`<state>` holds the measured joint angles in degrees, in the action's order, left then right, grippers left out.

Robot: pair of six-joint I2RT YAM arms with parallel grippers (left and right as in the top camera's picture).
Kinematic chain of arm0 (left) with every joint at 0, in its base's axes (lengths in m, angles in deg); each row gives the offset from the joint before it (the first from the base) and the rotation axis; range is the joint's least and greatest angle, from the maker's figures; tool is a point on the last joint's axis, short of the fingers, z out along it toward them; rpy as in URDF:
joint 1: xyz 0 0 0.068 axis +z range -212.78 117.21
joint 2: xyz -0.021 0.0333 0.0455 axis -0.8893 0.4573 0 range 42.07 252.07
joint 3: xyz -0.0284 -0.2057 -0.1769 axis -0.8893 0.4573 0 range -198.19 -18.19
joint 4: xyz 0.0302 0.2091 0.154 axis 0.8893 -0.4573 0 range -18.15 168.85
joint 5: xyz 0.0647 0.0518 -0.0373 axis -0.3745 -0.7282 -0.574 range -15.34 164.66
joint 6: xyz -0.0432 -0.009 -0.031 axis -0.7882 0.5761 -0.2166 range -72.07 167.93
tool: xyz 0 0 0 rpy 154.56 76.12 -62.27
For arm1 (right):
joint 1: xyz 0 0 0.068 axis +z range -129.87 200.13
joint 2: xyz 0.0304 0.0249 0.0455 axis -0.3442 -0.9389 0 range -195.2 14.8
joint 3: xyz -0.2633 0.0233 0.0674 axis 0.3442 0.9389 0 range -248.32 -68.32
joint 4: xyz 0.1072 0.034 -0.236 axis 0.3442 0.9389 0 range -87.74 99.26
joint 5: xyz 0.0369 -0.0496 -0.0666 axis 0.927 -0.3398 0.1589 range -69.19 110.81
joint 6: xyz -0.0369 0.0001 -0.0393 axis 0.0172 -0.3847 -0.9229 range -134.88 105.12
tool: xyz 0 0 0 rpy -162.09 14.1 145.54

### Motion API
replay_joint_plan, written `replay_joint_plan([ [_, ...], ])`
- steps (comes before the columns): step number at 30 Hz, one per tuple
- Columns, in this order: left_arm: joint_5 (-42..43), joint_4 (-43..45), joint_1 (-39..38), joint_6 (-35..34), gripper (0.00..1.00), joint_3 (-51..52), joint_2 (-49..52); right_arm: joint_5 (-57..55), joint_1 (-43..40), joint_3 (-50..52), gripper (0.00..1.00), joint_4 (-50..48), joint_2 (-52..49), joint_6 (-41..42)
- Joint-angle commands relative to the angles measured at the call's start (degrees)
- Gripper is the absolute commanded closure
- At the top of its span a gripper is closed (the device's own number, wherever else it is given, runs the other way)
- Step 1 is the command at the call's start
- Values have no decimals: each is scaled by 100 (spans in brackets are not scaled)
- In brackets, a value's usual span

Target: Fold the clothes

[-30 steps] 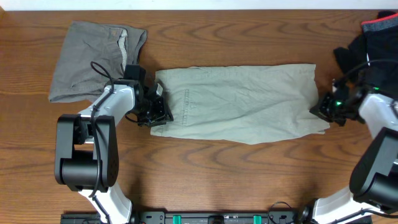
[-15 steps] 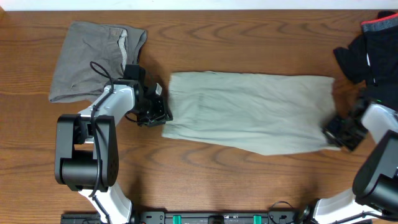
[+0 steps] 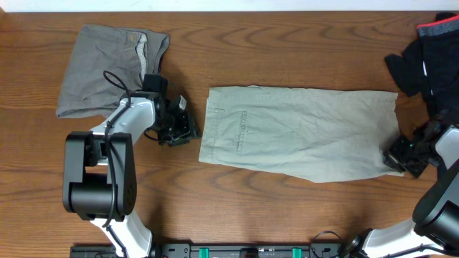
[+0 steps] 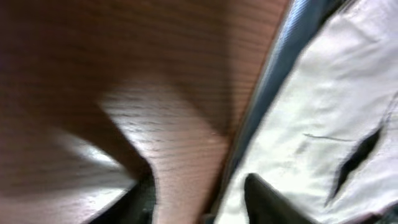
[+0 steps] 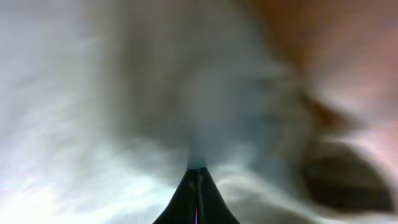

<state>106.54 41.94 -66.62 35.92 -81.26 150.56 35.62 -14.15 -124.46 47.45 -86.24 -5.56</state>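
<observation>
At the trousers' [image 3: 301,132] hem, right fingers [image 3: 400,153] pinch the cloth tight (wrist view blurred); left fingers [image 3: 186,130] stand parted, empty, just beside the waistband [image 4: 275,68].

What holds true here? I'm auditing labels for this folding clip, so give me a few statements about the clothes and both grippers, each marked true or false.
1. The khaki trousers lie spread flat mid-table. True.
2. The left gripper is clamped on the trousers' waistband. False: its jaws stand open, and bare table shows between it and the cloth.
3. The right gripper is shut at the trousers' right end. True.
4. The grey shorts lie on top of the trousers. False: they lie apart, in the far left corner.
</observation>
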Motion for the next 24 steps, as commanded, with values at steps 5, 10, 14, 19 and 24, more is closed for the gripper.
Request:
replay_joint_plan([
  [5, 531, 111, 28, -11, 21, -7, 28, 1204, -4, -575, 95, 348, 863, -658],
  [10, 1353, 739, 28, -7, 17, -4, 116, 1073, -4, -656, 92, 269, 1329, -352],
  [14, 1617, 968, 33, 11, 18, -7, 468, 1279, 68, -654, 92, 146, 1370, -315],
  [19, 1932, 992, 68, 11, 22, -7, 1176, 1375, 398, -651, 93, 127, 1364, -319],
  [24, 2540, 1200, 66, 4, 32, -94, 1705, 1056, 1097, -651, 94, 131, 1309, -232],
])
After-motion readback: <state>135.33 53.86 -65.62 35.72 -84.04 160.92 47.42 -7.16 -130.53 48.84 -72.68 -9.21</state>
